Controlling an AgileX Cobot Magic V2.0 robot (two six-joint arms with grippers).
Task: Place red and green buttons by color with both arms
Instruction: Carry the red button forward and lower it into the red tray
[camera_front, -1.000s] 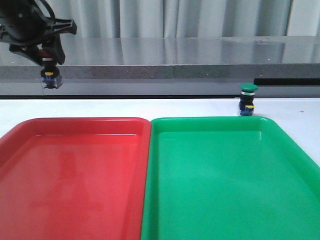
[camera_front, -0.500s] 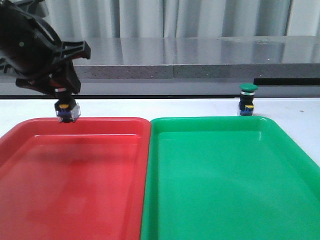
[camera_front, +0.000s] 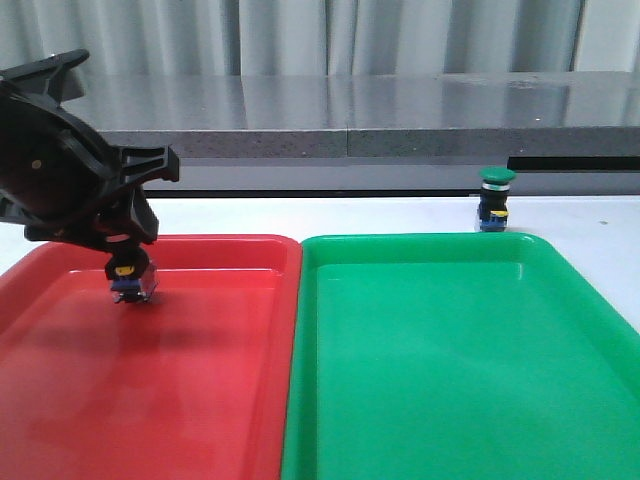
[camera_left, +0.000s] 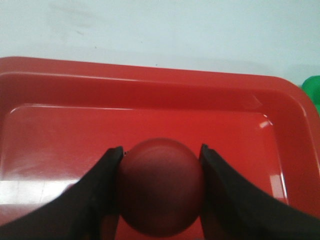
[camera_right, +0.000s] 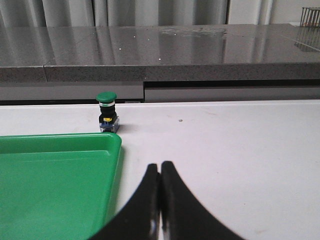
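Over red tray (camera_front: 230, 300), left tool (camera_left: 161, 165) pinches red button (camera_left: 161, 187) btwn its fingers; right tool (camera_right: 160, 200) pressed together.

A red tray (camera_front: 200, 400) lies on the left of the white table (camera_front: 400, 212), and a green tray (camera_front: 450, 380) sits right beside it, their long edges touching down the middle. Both trays are shallow, glossy, with rounded corners and raised rims. Behind them, at the far edge of the table, runs a long grey speckled ledge (camera_front: 400, 115), shiny on top. Further back hang pale, pleated curtains (camera_front: 400, 35) across the whole width.
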